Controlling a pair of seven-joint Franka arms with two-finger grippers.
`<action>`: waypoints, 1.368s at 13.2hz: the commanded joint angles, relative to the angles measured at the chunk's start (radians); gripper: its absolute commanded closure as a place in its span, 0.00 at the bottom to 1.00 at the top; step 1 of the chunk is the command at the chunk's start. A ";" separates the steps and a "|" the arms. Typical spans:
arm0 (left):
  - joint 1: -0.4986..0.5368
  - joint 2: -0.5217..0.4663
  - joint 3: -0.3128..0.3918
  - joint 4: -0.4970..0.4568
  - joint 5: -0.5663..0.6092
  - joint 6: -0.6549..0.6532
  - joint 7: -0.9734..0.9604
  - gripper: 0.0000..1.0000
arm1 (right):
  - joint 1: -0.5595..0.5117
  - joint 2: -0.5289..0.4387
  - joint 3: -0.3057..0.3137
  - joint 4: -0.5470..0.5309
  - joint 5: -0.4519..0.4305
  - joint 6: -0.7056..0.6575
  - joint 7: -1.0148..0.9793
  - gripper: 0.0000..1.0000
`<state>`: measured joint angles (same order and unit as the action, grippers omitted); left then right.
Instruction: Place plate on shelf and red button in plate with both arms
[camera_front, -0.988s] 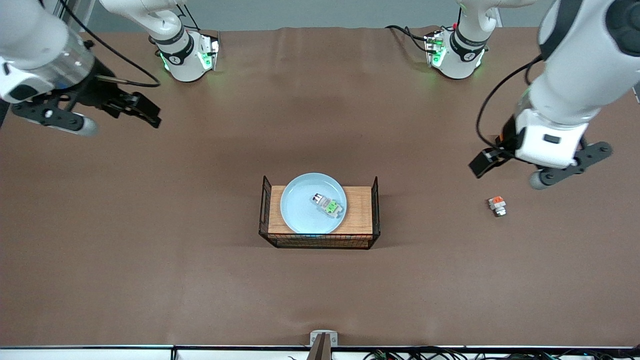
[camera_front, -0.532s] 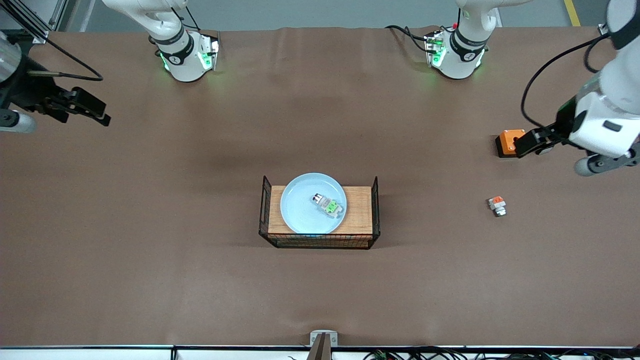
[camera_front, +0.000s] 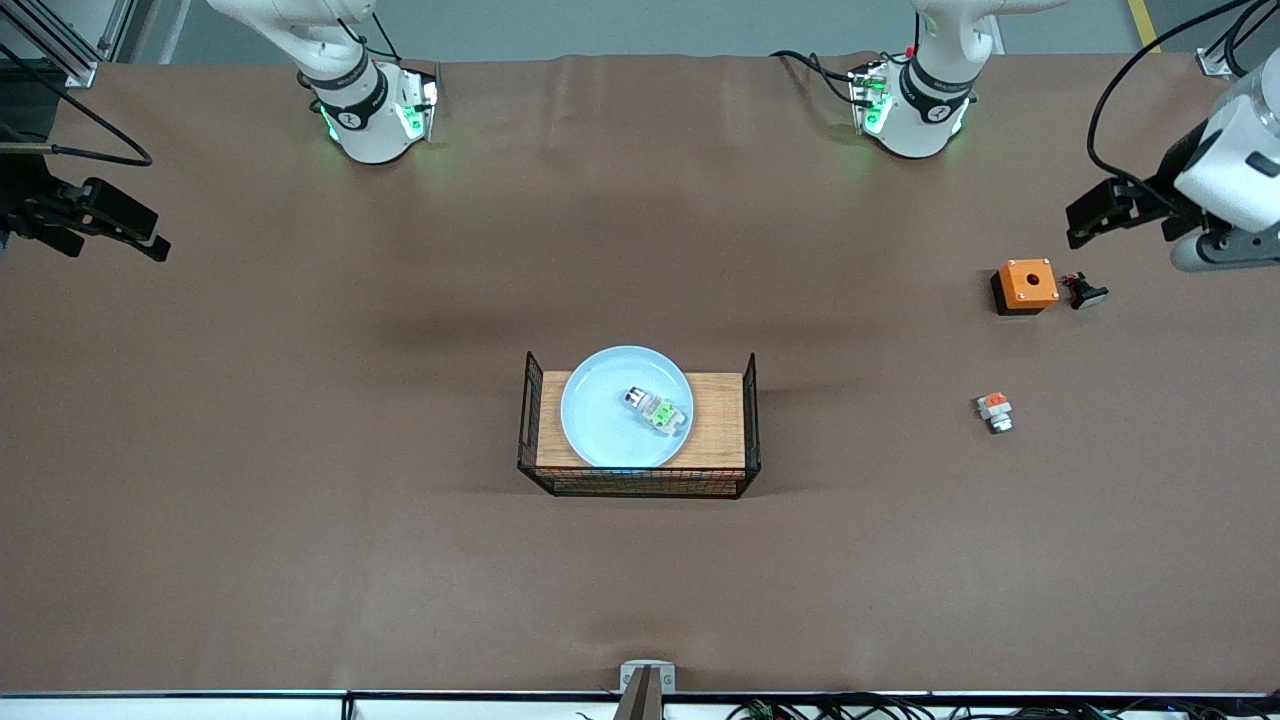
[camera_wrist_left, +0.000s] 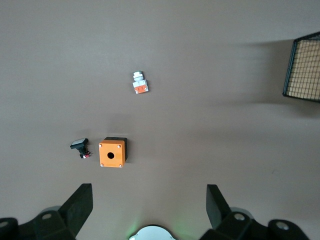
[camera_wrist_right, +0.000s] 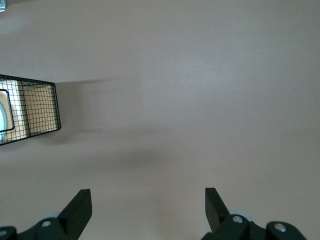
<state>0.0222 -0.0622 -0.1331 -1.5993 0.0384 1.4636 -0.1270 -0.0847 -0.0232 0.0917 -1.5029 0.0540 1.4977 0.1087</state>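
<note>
The pale light-blue plate (camera_front: 600, 412) lies on the wooden board in a black wire basket (camera_front: 638, 487) at the middle of the table. A white-grey unit with a green tab lies on the plate. My left gripper (camera_front: 1088, 220) is open and empty in the air at the left arm's end of the table; it is also open in the left wrist view (camera_wrist_left: 148, 206). My right gripper (camera_front: 130, 222) is open and empty at the right arm's end, as its wrist view (camera_wrist_right: 147, 207) shows. The plate's edge (camera_wrist_right: 2, 111) shows in the right wrist view.
An orange square box with a hole (camera_front: 1026, 284) (camera_wrist_left: 112, 152) sits near the left gripper, with a small black piece (camera_front: 1085, 291) (camera_wrist_left: 80, 147) beside it. A white piece with an orange tab (camera_front: 994, 411) (camera_wrist_left: 140, 83) lies nearer the front camera. The basket's corner (camera_wrist_left: 302, 70) (camera_wrist_right: 30, 110) shows in both wrist views.
Both arms have drawn away from the middle toward their own ends of the table. The left gripper has moved off the orange box, uncovering it and the black piece.
</note>
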 joint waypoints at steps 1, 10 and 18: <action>-0.019 -0.082 0.015 -0.094 -0.022 0.044 0.026 0.00 | -0.007 -0.014 0.016 0.019 -0.013 0.001 -0.014 0.00; -0.008 -0.007 0.020 0.009 -0.049 0.044 0.021 0.00 | -0.015 -0.012 0.014 0.021 -0.013 -0.007 -0.012 0.00; -0.010 -0.004 0.020 0.009 -0.048 0.041 0.018 0.00 | -0.015 -0.012 0.014 0.021 -0.020 -0.007 -0.014 0.00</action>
<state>0.0138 -0.0739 -0.1196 -1.6115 0.0066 1.5124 -0.1178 -0.0851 -0.0237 0.0969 -1.4824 0.0508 1.4950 0.1083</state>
